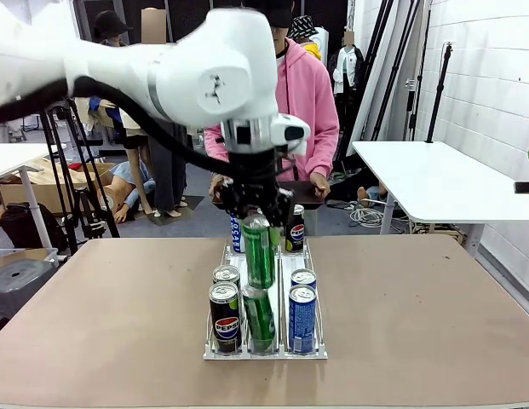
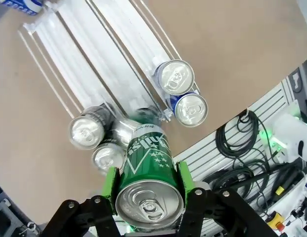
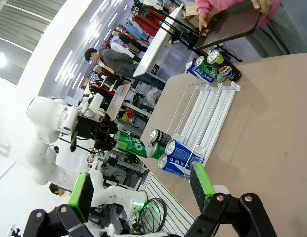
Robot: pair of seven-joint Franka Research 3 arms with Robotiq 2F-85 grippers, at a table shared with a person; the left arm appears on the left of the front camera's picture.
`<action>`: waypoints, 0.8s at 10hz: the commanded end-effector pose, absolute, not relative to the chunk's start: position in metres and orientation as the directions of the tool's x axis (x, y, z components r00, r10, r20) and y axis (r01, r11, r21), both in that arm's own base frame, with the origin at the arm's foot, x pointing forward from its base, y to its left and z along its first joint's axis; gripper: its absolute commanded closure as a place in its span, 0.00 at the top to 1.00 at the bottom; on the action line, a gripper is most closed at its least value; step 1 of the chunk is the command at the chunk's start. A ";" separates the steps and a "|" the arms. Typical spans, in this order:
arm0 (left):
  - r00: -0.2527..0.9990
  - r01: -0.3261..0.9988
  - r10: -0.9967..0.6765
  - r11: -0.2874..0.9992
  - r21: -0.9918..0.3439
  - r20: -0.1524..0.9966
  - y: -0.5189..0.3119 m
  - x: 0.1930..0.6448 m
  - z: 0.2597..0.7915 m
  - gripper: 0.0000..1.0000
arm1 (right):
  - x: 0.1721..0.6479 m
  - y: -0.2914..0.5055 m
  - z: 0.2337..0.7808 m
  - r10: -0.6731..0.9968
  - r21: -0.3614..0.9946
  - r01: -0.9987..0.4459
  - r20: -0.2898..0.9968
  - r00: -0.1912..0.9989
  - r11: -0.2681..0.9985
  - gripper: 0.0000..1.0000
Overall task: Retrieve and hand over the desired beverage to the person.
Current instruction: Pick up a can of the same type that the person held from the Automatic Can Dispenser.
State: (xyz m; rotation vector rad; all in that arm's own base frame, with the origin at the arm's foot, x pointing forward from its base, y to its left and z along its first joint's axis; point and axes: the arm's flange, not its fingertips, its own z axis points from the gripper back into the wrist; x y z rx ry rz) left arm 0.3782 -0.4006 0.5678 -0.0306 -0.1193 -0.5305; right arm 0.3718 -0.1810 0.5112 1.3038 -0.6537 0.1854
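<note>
Gripping a green starred can, left jaws over a rack with a Pepsi can; right jaws spread wide.

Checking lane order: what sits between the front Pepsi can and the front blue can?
A green can, in the middle lane of the rack; front view.

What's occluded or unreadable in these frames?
- Front view: the dark flat tray held by the person is mostly behind the left gripper and the green aluminium can it grips.
- Left wrist view: that can hides part of the clear plastic rack; beneath is a green blur.
- Right wrist view: the person is cut off by the top edge.
</note>
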 end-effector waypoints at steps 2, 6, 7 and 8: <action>0.866 0.481 -0.477 0.877 0.011 0.147 -0.377 0.379 0.614 0.00 | 0.371 -0.181 0.511 -0.229 0.831 -0.489 0.547 0.805 0.265 1.00; 0.880 0.447 -0.446 0.894 0.031 0.166 -0.357 0.375 0.649 0.00 | 0.371 -0.181 0.511 -0.229 0.831 -0.489 0.547 0.805 0.265 1.00; 0.889 0.427 -0.426 0.904 0.030 0.169 -0.347 0.384 0.647 0.00 | 0.371 -0.181 0.511 -0.229 0.831 -0.489 0.547 0.805 0.265 1.00; 0.890 0.416 -0.419 0.908 0.051 0.183 -0.337 0.393 0.649 0.00 | 0.371 -0.181 0.511 -0.229 0.831 -0.489 0.547 0.805 0.265 1.00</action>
